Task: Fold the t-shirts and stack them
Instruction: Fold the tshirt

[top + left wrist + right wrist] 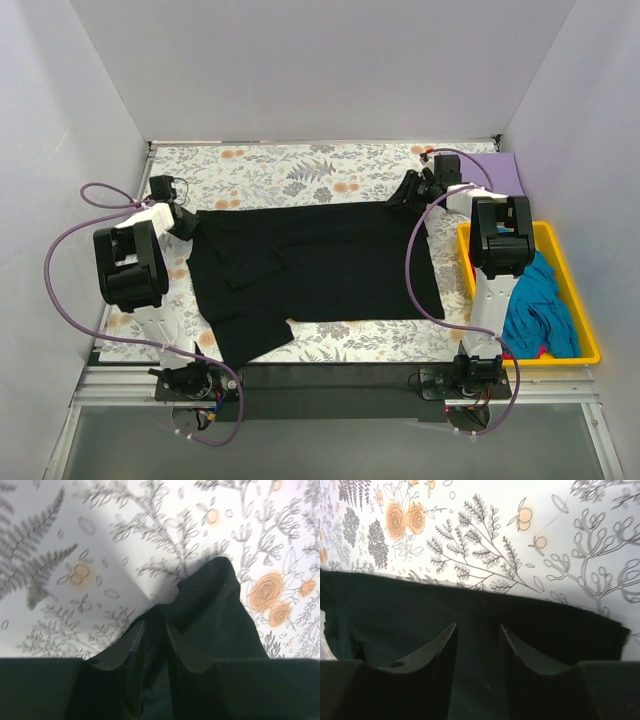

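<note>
A black t-shirt (320, 265) lies spread on the floral cloth (300, 175), one sleeve hanging toward the near edge. My left gripper (188, 222) is at its far left corner. In the left wrist view the gripper (155, 625) is slightly open at a raised peak of the black cloth (220, 610). My right gripper (405, 195) is at the shirt's far right corner. In the right wrist view it (477, 626) stands open over the flat black cloth (395, 610) near its edge. A folded lavender t-shirt (497, 170) lies at the back right.
A yellow tray (575, 290) stands at the right edge, holding a crumpled teal t-shirt (535, 305) with a bit of pink one (543, 351) under it. White walls close in the table on three sides.
</note>
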